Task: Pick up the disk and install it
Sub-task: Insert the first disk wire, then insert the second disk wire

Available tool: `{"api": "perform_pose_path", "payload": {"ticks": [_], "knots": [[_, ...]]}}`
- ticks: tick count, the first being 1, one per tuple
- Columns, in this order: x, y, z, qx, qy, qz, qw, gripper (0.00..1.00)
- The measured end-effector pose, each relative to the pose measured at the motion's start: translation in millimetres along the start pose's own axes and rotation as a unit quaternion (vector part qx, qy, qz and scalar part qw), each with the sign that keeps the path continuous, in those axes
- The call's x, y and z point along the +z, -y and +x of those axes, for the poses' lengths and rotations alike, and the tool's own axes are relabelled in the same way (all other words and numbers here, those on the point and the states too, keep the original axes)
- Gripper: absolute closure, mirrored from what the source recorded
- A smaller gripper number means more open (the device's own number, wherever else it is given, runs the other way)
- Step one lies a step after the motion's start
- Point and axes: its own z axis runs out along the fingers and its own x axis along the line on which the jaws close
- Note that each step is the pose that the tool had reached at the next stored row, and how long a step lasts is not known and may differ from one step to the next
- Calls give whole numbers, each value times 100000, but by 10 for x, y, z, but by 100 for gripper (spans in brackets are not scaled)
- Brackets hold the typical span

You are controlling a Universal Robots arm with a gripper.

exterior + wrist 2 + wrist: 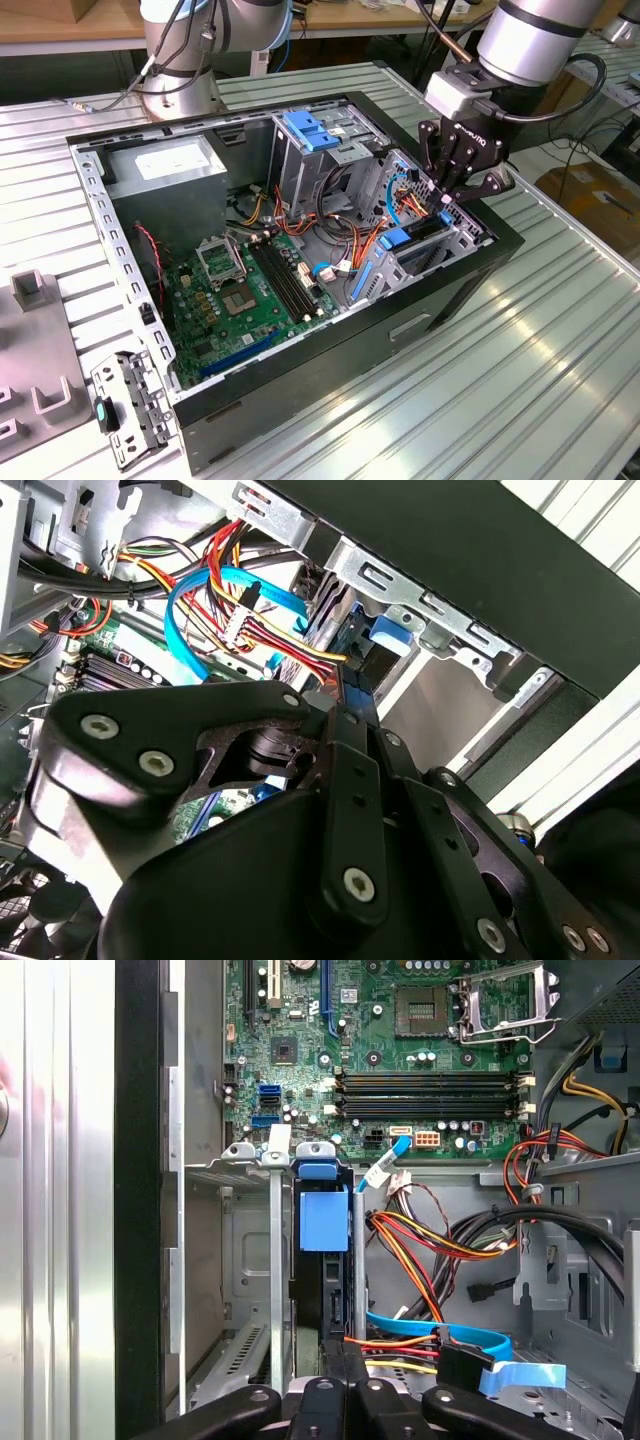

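In the exterior view, the gripper [447, 196] is reaching into the open computer case [500, 245], fingers drawn together on the disk [415, 240] standing edgewise in the bay beneath it. In the first wrist view, the disk [323, 1222] is sitting directly ahead of the clenched fingertips.

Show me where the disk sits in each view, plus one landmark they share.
Exterior view: disk on edge in the bay, toward the exterior view's right.
Second wrist view: disk beside the bundled wires.
First wrist view: disk between the bay's metal walls.
Shared landmark: light-blue flat cable.
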Motion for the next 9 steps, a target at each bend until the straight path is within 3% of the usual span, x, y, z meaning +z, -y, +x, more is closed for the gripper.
{"api": "perform_pose_path", "payload": {"ticks": [9], "knots": [[-2, 0, 0, -2, 0, 0, 100000, 89]]}}
